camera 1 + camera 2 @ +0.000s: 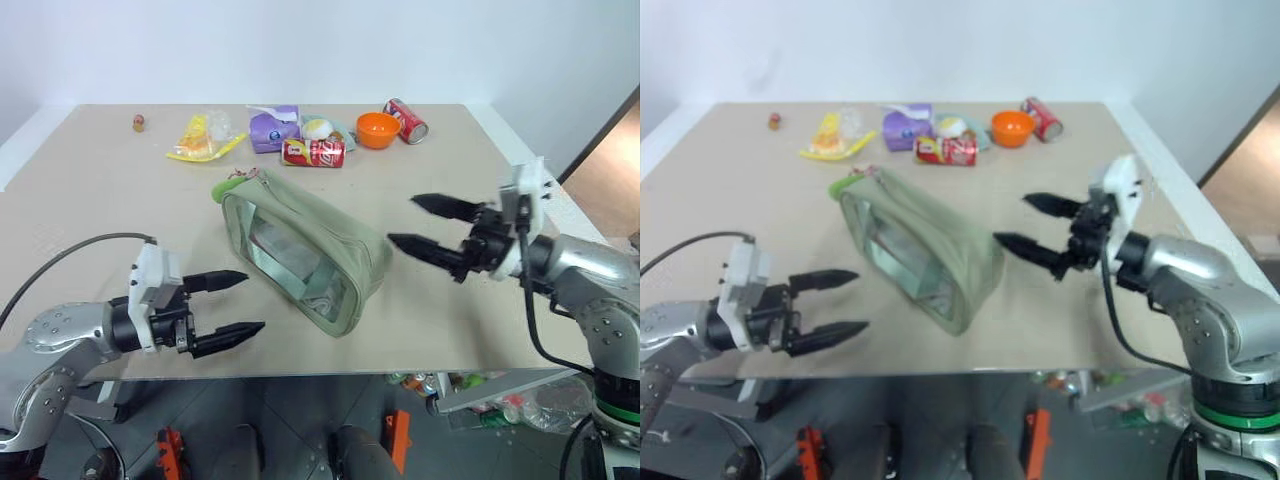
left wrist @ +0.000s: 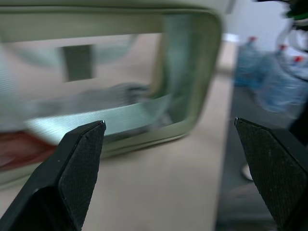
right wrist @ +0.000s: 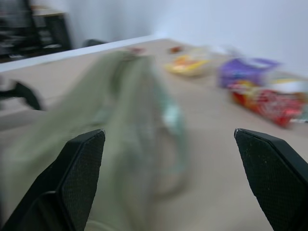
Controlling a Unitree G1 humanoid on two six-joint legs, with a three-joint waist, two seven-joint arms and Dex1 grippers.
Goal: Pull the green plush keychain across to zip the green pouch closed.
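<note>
White wall [image 1: 300, 45] behind; grey floor [image 1: 300, 420] below the near edge. Beige desk [image 1: 90, 215], bare at the front, cluttered along the far edge. Green pouch [image 1: 310, 250] at centre, lying diagonally, window facing the left gripper [image 1: 228, 305]. Green plush keychain [image 1: 227, 187] at its far end. Left gripper and right gripper [image 1: 420, 222] flanking the pouch, spread wide, holding nothing.

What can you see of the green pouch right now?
The green pouch is a boxy pale sage fabric bag with a clear window panel facing the robot's left, contents dimly visible inside. It lies slantwise mid-table, resting on the tabletop. The green plush keychain sits at its far end. The open left hand and the open right hand flank it, neither touching.
</note>
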